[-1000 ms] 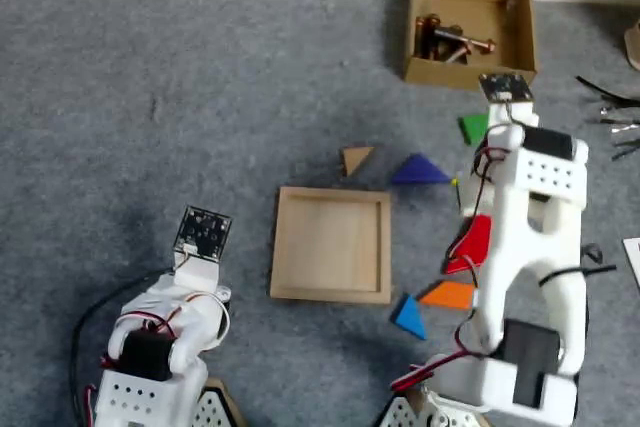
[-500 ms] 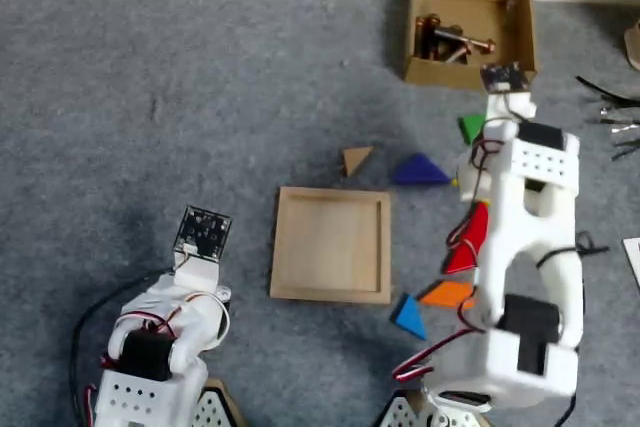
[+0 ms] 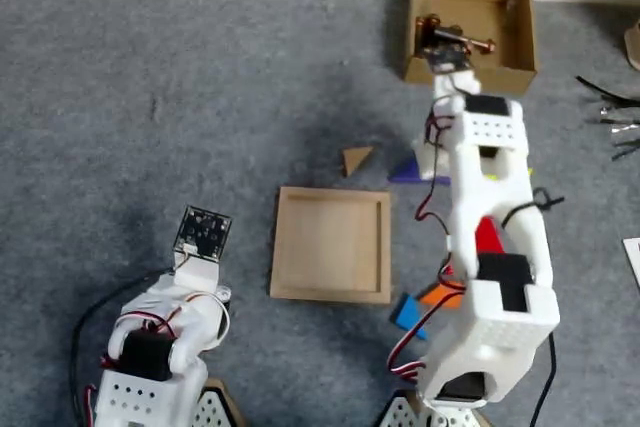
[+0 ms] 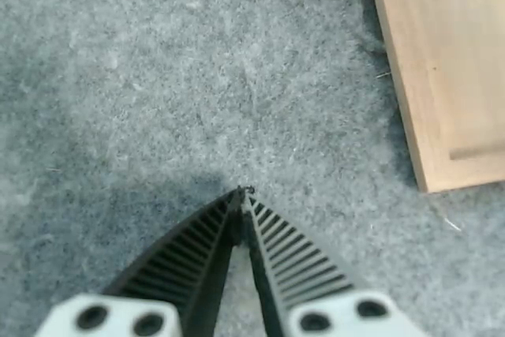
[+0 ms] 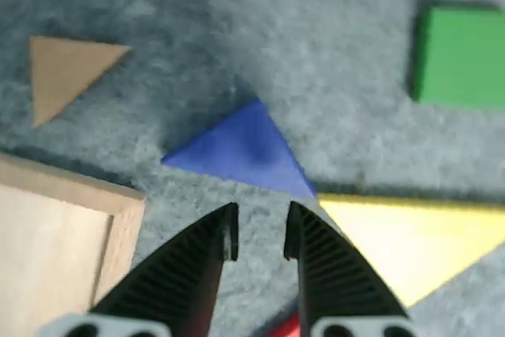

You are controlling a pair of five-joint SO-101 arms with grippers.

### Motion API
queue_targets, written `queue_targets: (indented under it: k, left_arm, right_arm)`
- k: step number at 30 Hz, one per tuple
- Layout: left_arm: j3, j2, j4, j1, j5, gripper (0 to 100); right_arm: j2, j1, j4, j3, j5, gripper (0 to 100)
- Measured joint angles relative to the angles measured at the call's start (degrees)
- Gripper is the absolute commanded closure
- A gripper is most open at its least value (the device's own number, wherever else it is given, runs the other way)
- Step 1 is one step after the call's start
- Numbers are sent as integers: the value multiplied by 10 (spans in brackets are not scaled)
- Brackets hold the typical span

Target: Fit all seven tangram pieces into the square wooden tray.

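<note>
**Right arm swung in toward the tray, tool now over the dark blue triangle.**
Within the last second the right arm point(image 3: 487, 247) has moved from over the red and green pieces toward 9 o'clock. The right tool point(image 5: 260, 230) is now just short of the dark blue triangle point(image 5: 241, 150), set to a narrow gap and holding nothing, so a pick of this piece appears to be the step in hand. The left tool point(image 4: 243, 195) is unchanged, tips together, empty, at 7 o'clock of the square wooden tray point(image 3: 331, 244). The tray holds no pieces yet. The triangle lies flat on the worktop point(image 3: 150, 97) at 1 o'clock of the tray, between the tan triangle point(image 5: 67, 73) and the yellow triangle point(image 5: 410, 230). Its long edge runs roughly 9-to-3 in the high view, and its apex points away from the tool.
</note>
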Motion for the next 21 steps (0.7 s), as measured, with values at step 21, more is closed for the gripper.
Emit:
queue_targets:
  k: [21]
  left_arm:
    - [0,0,0,0,0,995]
  right_arm:
    - [161,-13,0,-140,233,779]
